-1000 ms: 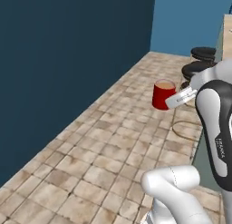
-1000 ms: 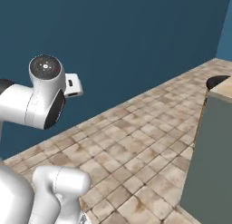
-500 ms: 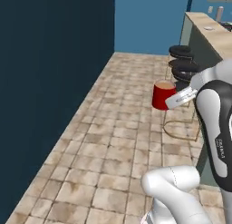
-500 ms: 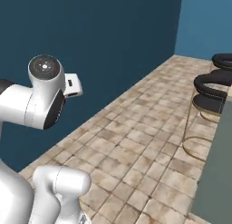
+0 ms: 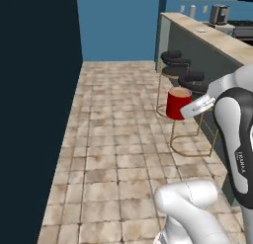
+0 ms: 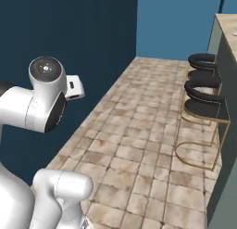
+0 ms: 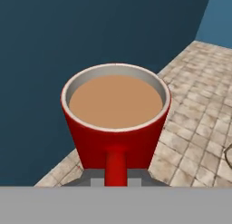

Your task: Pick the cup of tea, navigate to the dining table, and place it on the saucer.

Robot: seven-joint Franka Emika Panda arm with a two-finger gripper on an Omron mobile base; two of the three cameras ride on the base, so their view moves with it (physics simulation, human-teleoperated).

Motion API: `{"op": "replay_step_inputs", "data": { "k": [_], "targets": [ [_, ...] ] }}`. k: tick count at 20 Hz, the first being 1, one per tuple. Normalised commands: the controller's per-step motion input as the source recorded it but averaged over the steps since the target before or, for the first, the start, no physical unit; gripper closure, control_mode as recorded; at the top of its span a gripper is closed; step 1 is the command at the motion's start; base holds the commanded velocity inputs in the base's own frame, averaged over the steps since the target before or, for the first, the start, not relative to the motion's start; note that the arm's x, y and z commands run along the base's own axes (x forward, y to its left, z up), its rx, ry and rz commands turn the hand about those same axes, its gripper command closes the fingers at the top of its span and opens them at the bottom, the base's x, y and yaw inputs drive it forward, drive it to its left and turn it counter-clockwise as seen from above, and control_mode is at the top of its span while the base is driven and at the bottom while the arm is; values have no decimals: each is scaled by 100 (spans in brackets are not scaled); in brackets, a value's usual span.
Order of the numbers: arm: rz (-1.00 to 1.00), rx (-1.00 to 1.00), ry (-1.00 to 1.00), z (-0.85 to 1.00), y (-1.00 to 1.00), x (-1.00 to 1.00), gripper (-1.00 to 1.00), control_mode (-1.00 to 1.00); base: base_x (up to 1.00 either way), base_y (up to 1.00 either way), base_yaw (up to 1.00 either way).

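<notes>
Cup of tea (image 7: 115, 132), a glossy red mug, sits right in front of the hand camera with its handle turned straight toward the lens, the handle running down to the gripper (image 7: 116, 178) at the bottom of the hand view. The jaws are closed tight on that handle, so the mug is held and carried off the floor. It stands upright, rim level, its long axis vertical, and the light brown tea lies flat, a little below the grey inner rim.

From the left base view the cup of tea (image 5: 178, 103) hangs in the air at the end of the white arm (image 5: 236, 129), mouth up, well above the tiled floor (image 5: 113, 154), with the gripper (image 5: 196, 107) just to its right.

Just past the mug in that view stands a row of stools (image 5: 190, 80) with black seats and thin brass frames, drawn up beside the dining table (image 5: 217, 40), whose beige stone top runs away from the camera over grey-green panel sides.

Beyond it all is a blue wall (image 5: 118, 25), with a darker blue wall along the left. In the right base view the stools (image 6: 203, 91) stand at the right, against the table's side.
</notes>
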Motion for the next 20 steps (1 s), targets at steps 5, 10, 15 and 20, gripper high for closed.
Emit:
{"op": "replay_step_inputs", "data": {
  "k": [5,10,15,20],
  "targets": [
    [0,0,0,0,0,0,100,100,100,89,-44],
    [0,0,0,0,0,0,100,100,100,90,-42],
    [0,0,0,0,0,0,100,100,100,93,-37],
    [0,0,0,0,0,0,100,100,100,95,-41]
  ]
}}
